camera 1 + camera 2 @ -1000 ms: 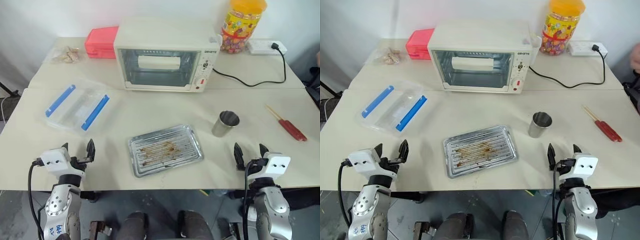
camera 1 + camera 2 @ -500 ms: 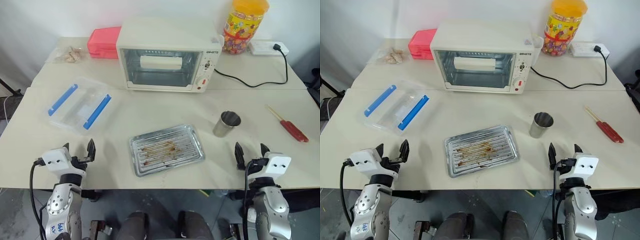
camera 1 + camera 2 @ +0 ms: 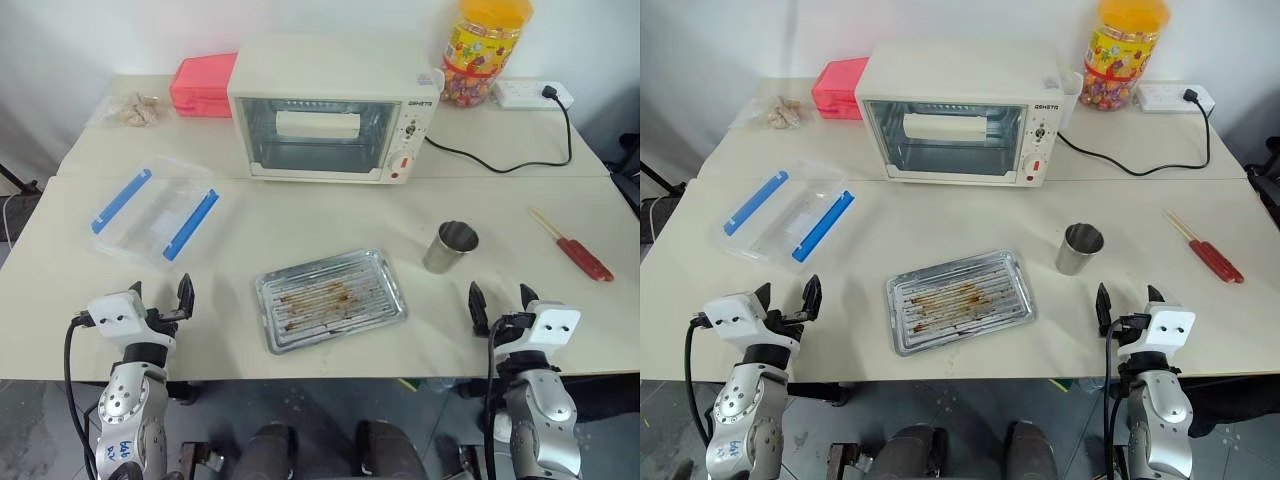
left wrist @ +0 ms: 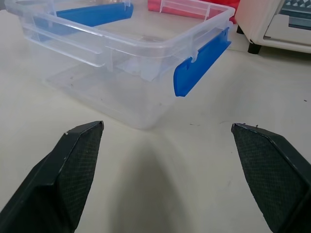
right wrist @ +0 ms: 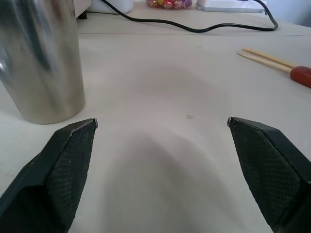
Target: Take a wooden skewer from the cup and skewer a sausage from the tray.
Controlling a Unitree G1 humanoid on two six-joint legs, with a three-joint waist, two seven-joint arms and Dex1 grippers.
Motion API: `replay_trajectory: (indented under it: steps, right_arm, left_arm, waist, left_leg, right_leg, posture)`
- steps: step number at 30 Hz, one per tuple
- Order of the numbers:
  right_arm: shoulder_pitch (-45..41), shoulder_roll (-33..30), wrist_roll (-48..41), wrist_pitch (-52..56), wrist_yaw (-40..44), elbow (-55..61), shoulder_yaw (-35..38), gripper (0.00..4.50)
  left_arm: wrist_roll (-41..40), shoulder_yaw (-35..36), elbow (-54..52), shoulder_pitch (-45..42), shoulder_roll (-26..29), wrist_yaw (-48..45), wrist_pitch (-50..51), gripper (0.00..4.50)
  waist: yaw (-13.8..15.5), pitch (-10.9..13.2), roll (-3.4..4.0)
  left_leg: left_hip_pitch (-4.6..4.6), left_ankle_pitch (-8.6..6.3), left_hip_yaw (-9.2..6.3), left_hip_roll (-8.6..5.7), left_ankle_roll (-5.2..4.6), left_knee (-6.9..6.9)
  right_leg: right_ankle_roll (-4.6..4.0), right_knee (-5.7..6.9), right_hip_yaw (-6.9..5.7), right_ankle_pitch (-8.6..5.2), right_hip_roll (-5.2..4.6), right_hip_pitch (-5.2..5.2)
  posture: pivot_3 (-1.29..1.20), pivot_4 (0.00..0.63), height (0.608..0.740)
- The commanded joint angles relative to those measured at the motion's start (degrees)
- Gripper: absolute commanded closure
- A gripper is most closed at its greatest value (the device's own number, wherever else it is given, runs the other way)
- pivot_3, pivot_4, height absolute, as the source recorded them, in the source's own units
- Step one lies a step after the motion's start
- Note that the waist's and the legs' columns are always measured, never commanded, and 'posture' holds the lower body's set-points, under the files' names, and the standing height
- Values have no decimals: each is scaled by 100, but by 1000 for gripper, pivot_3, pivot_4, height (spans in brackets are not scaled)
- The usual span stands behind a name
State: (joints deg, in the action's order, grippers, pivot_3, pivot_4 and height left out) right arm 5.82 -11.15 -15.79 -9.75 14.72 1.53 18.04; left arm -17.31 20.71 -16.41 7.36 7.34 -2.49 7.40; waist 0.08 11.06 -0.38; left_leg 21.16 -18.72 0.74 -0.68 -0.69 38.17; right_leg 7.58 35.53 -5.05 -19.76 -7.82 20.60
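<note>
The steel cup (image 3: 452, 247) stands upright right of centre, and in the right wrist view the cup (image 5: 41, 63) is close ahead, on one side of the fingers. The silver tray (image 3: 330, 299) lies mid-table, its ribbed bottom streaked with brown grease. A red sausage (image 3: 584, 259) on wooden skewer sticks (image 5: 265, 58) lies on the table to the right of the cup. My left gripper (image 3: 159, 293) is open over the near left edge, with nothing between its fingers. My right gripper (image 3: 500, 299) is open over the near right edge, short of the cup.
A clear plastic box with blue clips (image 3: 155, 207) sits just ahead of the left gripper. A toaster oven (image 3: 330, 110), pink box (image 3: 203, 84), orange-lidded jar (image 3: 484, 50), small bag (image 3: 135, 108) and power strip (image 3: 530, 93) with black cable (image 3: 500, 160) line the back.
The head views have swayed slightly. My left gripper has shifted slightly to the right; nothing on the table has moved.
</note>
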Motion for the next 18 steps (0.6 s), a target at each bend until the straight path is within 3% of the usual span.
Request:
replay_trajectory:
  steps: [1, 18]
  right_arm:
    - [-53, -111, -48, -24, 47, 53, 59, 0]
    - [2, -5, 28, -108, 3, 155, 42, 0]
  left_arm:
    - [45, 9, -115, 20, -13, 24, -129, 25]
    - [9, 8, -239, 150, 47, -1, -63, 25]
  waist:
    - [-3, 0, 0]
    - [-4, 0, 0]
  left_leg:
    - [0, 0, 0, 0, 0, 0]
    - [0, -1, 4, 4, 2, -1]
  right_leg:
    - [0, 0, 1, 0, 0, 0]
    - [0, 0, 6, 0, 3, 2]
  posture:
    - [0, 150, 740]
    - [0, 150, 740]
